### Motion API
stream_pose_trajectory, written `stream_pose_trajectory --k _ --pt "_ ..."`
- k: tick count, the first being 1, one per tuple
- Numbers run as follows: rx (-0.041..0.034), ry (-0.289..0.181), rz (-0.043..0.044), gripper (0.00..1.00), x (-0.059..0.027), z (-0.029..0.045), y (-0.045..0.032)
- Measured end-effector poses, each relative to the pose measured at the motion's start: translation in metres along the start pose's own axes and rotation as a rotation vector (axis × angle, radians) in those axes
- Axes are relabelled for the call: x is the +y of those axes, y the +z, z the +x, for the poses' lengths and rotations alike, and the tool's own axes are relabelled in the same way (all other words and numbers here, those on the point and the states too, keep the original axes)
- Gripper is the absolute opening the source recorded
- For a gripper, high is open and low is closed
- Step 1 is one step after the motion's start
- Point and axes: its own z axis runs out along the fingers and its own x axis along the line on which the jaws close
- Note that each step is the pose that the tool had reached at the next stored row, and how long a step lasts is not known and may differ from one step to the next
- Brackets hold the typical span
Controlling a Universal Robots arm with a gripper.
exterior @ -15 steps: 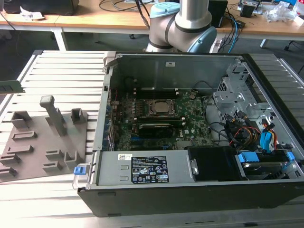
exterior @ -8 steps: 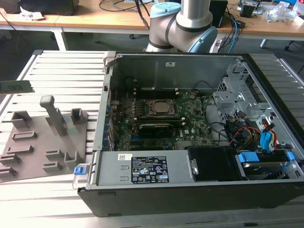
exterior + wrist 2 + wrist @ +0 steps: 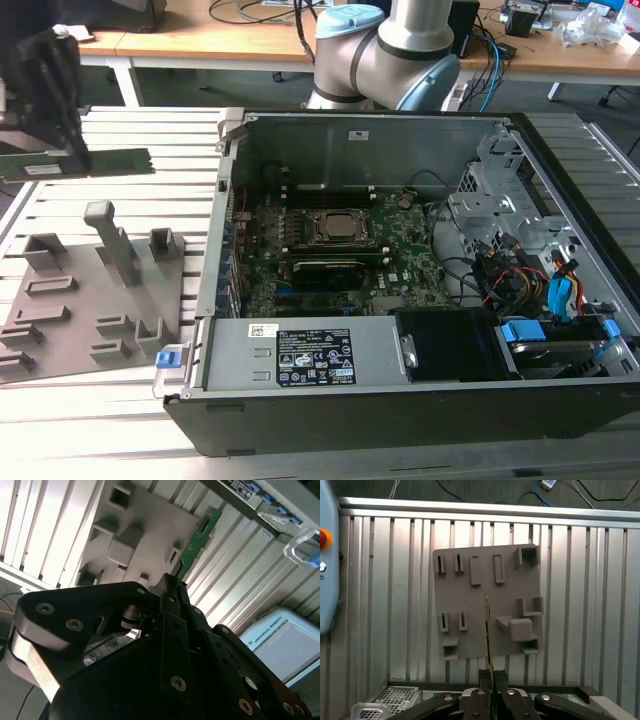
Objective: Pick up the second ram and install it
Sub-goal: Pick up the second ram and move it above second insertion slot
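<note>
Open computer case [image 3: 400, 425], centre and right of the exterior view, holding:
- green motherboard [image 3: 405, 250]
- processor [image 3: 335, 227]
- labelled silver power supply [image 3: 235, 350]
- blue-tabbed drive bay [image 3: 560, 300]

Grey holder board [image 3: 75, 312] with upright blocks, lower left. Slatted metal tabletop [image 3: 100, 425] beneath. Wooden desks [image 3: 200, 40], upper edge.

The claw [image 3: 492, 676] pinches the second ram [image 3: 488, 635], seen edge-on against the grey holder tray [image 3: 510, 595].

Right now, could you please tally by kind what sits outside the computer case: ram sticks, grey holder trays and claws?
Green ram stick: 1
Grey holder tray: 1
Claw, shut on the stick: 1
Total: 3
</note>
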Motion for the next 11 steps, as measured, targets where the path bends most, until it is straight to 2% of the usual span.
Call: stream_pose_trajectory --k 1,2,7,8,10,11 --pt "0.0001 0.000 -0.0006 0.14 -0.0111 -0.0028 0.0000" --pt "-0.0001 0.000 -0.0008 0.14 -0.0183 -0.0043 0.0002" --pt "0.0001 0.000 -0.0022 0.14 -0.0472 -0.0086 0.0003" --pt "0.0000 0.000 -0.0023 0.14 -0.0559 -0.0094 0.0003" --pt "0.0000 0.000 -0.0026 0.14 -0.0654 -0.0103 0.0003" --pt "0.0000 0.000 -0.0027 0.14 -0.0738 -0.0111 0.0003"
